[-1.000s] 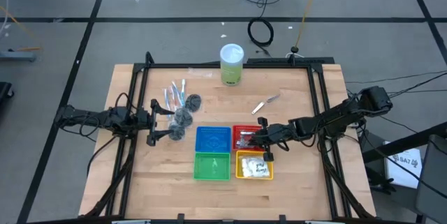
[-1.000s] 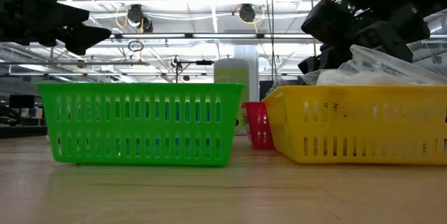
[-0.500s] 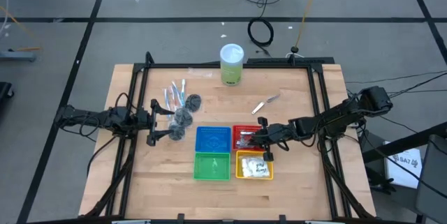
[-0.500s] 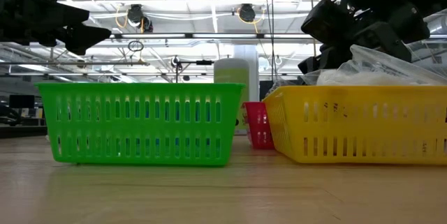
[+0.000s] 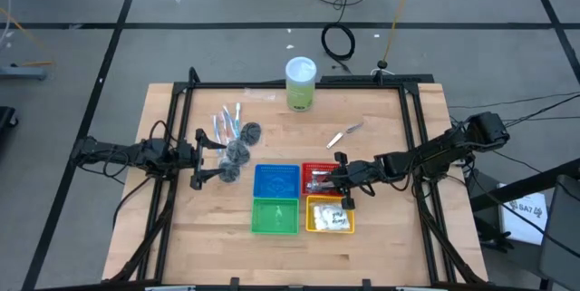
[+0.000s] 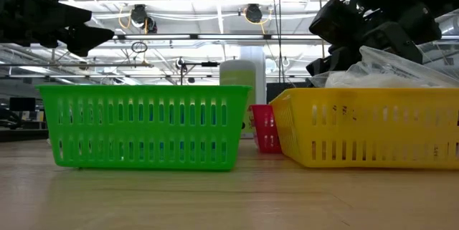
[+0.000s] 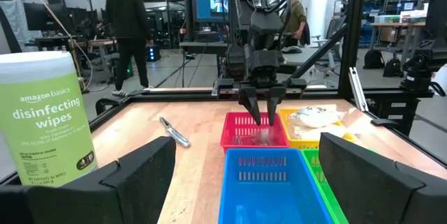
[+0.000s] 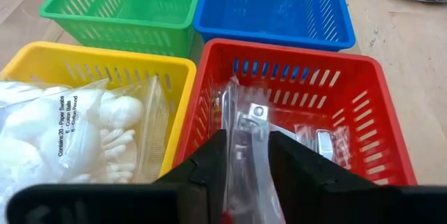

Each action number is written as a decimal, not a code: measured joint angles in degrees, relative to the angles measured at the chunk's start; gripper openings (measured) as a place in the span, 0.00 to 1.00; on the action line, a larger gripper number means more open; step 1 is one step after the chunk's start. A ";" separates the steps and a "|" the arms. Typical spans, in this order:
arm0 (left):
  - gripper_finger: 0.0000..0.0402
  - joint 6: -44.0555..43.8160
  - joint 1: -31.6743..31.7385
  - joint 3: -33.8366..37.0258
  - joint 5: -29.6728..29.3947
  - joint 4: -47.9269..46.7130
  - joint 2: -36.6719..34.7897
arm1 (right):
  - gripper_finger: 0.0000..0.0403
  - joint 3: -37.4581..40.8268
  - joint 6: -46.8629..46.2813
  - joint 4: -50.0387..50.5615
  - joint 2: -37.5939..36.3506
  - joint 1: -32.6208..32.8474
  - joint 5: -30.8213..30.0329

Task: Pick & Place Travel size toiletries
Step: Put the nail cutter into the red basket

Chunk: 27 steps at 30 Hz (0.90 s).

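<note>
Hovering over the red basket [image 5: 318, 179], the right gripper [image 8: 246, 155] points down into it; its fingers [image 8: 209, 165] stand slightly apart with a clear-wrapped metal nail clipper lying between them, but whether they grip it I cannot tell; more wrapped metal clippers lie on the red basket's floor; the left wrist view shows the same gripper tips lowered into the red basket from the far side. Left gripper [image 5: 196, 159] sits at the table's left side, jaws spread wide and empty, with dark grey round puffs [image 5: 237, 154] just ahead of it; clear-wrapped sticks [image 5: 225, 122] lie beside the puffs, farther back on the table. One small silver metal tool lies alone on the wood behind the red basket. Yellow basket [image 5: 329, 216] holds white cotton balls and swabs in clear bags; blue basket [image 5: 276, 180] and green basket [image 5: 275, 216] sit left of red and yellow, the four touching in a square. Green disinfecting wipes canister [image 5: 301, 83] stands upright near the table's back edge. A person [image 7: 128, 21] stands in the room beyond the table.
</note>
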<state>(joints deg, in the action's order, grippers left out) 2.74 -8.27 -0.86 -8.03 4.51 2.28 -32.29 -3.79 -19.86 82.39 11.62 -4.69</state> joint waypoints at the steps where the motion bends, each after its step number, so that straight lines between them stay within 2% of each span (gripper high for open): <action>1: 0.86 0.00 0.00 -0.02 0.01 0.01 0.00 | 0.25 0.00 -0.02 0.00 0.00 0.00 0.00; 6: 0.86 0.00 -0.01 -0.02 0.02 0.00 0.02 | 0.30 0.02 0.10 -0.56 0.00 0.00 -0.32; 8: 0.86 0.00 -0.02 0.00 0.02 0.02 0.00 | 0.31 0.04 1.06 -1.78 -0.08 0.00 -2.58; 16: 0.86 0.00 0.00 -0.01 0.00 0.00 0.02 | 0.30 0.07 11.43 -2.68 -7.42 0.00 -21.55; 20: 0.86 0.00 0.00 0.00 0.00 0.00 0.02 | 0.29 0.07 14.38 -2.06 -12.38 -0.35 -33.11; 22: 0.86 0.00 -0.02 0.00 0.00 0.02 0.00 | 0.30 0.07 15.00 -0.55 -14.58 -1.56 -36.73; 27: 0.86 0.00 0.00 -0.02 0.01 0.00 0.01 | 0.35 0.04 11.22 9.97 -18.34 -10.16 -36.35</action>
<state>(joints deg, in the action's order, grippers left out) 2.75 -8.28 -0.88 -8.02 4.51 2.30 -32.25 7.43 -9.89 64.05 1.46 -41.04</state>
